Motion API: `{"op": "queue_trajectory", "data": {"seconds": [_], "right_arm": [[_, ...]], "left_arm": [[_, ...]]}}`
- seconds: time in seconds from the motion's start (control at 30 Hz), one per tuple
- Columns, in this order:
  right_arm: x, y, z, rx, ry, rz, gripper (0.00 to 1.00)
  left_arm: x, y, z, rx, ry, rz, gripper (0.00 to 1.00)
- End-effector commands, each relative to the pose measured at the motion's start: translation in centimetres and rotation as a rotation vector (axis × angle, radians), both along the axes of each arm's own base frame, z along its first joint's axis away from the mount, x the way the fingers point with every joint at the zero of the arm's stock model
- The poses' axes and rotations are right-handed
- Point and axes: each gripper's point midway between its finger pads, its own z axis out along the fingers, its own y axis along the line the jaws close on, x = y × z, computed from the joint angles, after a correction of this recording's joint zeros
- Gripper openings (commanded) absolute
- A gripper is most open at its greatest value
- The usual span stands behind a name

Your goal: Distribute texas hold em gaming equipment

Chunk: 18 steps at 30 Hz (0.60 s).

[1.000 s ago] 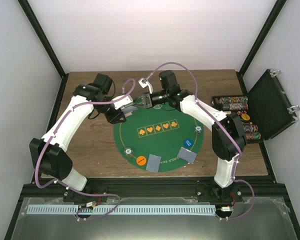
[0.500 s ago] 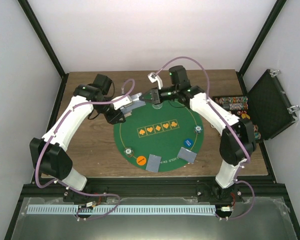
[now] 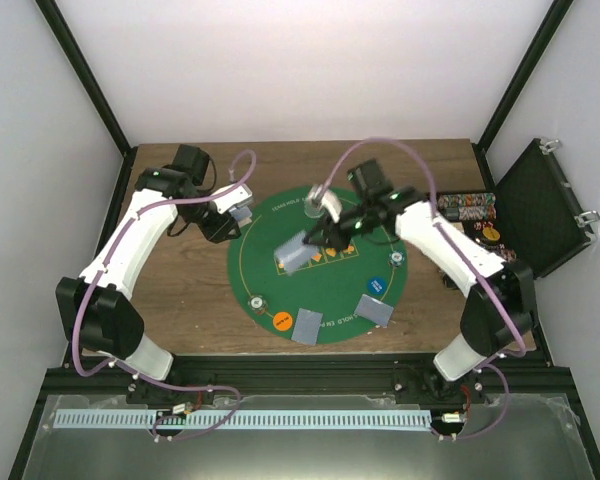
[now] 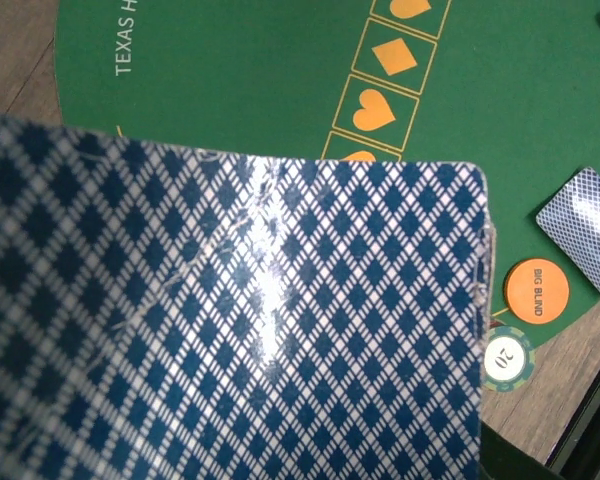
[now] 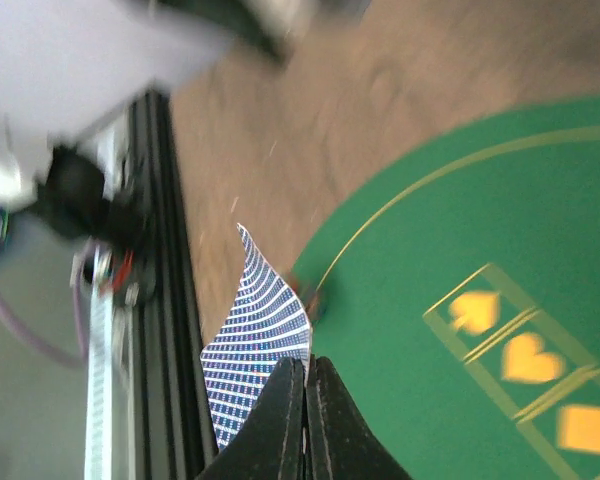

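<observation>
Left gripper [image 3: 237, 204] by far-left rim of green mat [image 3: 270, 262], clamped on deck [image 4: 230, 320], patterned backs up. Right gripper [image 5: 303, 365] pinched tight on single card [image 5: 256, 340], held above mat near row of suit marks. Two card piles [image 3: 307, 325] near mat's front edge. Orange disc [image 4: 533, 291] and chip [image 4: 507, 356] beside left pile. Blue disc [image 3: 379, 285] just behind right pile.

Case [image 3: 545, 205] right of mat [image 3: 265, 235] (chips [image 3: 465, 208] inside)
</observation>
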Motion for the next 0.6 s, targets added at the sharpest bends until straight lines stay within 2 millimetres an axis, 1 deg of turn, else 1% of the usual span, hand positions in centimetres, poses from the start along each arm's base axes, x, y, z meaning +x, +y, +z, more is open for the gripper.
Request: {"op": "queue_trajectory", "data": {"seconds": [0.0, 0.03, 0.1, 0.13, 0.2, 0.27, 0.37, 0.47, 0.57], "right_arm": [[-8.2, 1.1, -6.7, -0.185, -0.032, 0.325, 0.01], [-9.5, 1.5, -7.6, -0.205, -0.022, 0.382, 0.01], [-11.5, 2.1, -9.5, -0.245, 0.015, 0.474, 0.01], [-12.2, 2.1, -10.3, -0.269, 0.023, 0.505, 0.01], [-12.6, 1.9, -12.3, -0.343, 0.021, 0.545, 0.01], [-12.3, 1.8, -13.7, -0.399, 0.008, 0.557, 0.01], [-11.2, 1.8, -15.0, -0.452, -0.037, 0.561, 0.01], [-10.0, 2.0, -15.9, -0.483, -0.093, 0.571, 0.01], [-9.6, 2.8, -16.3, -0.462, -0.098, 0.592, 0.01]], "left_arm": [[0.1, 0.1, 0.9, -0.013, -0.036, 0.013, 0.45], [0.1, 0.1, 0.9, -0.013, -0.036, 0.013, 0.45], [0.0, 0.1, 0.9, -0.010, -0.036, 0.013, 0.45], [0.0, 0.1, 0.9, -0.009, -0.038, 0.013, 0.45], [0.0, 0.2, 0.8, -0.009, -0.037, 0.012, 0.45], [0.0, 0.2, 0.7, -0.008, -0.036, 0.012, 0.45], [0.0, 0.2, 0.7, -0.007, -0.034, 0.012, 0.45], [0.0, 0.2, 0.6, -0.007, -0.034, 0.011, 0.45], [0.0, 0.2, 0.6, -0.002, -0.034, 0.011, 0.45]]}}
